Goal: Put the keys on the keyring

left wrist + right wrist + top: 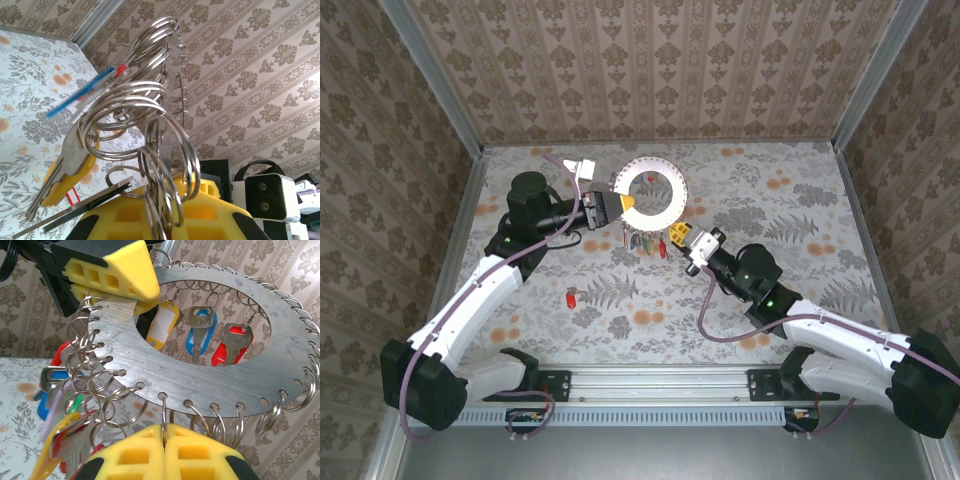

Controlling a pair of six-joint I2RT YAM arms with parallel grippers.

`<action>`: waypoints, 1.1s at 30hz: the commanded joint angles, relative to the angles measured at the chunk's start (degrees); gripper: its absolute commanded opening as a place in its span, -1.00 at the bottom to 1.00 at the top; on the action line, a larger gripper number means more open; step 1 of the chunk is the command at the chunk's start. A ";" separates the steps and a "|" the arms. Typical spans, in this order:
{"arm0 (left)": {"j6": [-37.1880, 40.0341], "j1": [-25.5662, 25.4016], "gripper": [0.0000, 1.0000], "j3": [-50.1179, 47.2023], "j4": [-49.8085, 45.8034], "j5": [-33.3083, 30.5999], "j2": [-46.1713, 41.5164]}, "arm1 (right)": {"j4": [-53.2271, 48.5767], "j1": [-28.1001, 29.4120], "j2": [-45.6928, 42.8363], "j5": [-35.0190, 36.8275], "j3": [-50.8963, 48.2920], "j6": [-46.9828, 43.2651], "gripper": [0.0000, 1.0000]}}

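The keyring (210,375) is a flat brushed-metal disc, most rim holes carrying a wire split ring (95,385), held clear of the floral table (800,200). The left gripper (625,206) clamps its yellow pocketed fingers on the disc's edge. The right gripper (164,437), pads pressed together, pinches one split ring below. Colour-headed keys (200,330) dangle behind the hole, and a red key (570,297) lies on the table.

The keyring (210,375) is a flat plate of dull brushed metal, finely scratched. The small rings (142,92) threaded along its edge are bright, polished steel wire. The keys (232,342) have bare metal blades and glossy plastic heads. The left gripper (145,297) has fingers (125,267) of matt yellow plastic. The table (800,200) has a matt printed covering.
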 commanded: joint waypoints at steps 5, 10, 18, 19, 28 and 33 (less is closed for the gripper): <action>-1.66 0.44 -1.00 -1.19 4.78 -1.33 -2.46 | 4.00 -0.88 -0.61 -3.25 -1.57 3.27 -0.98; -0.77 0.37 -1.00 -1.00 4.13 -0.87 -2.80 | 0.76 -1.18 -3.25 -3.88 -1.33 3.94 -0.44; 0.84 0.38 -1.00 -0.91 4.47 -0.01 -3.15 | -11.48 -10.12 -12.94 -3.24 0.99 20.42 -0.20; 1.01 0.37 -1.00 -0.90 4.65 0.18 -3.16 | -14.35 -12.50 -13.02 -2.56 2.32 25.70 -0.16; 2.42 0.44 -1.00 -0.91 4.96 0.93 -3.93 | -18.68 -26.03 -8.06 -20.60 10.53 56.13 0.23; 2.53 0.39 -1.00 -0.98 4.98 1.15 -4.00 | -18.04 -26.42 -3.08 -28.85 15.73 63.12 0.28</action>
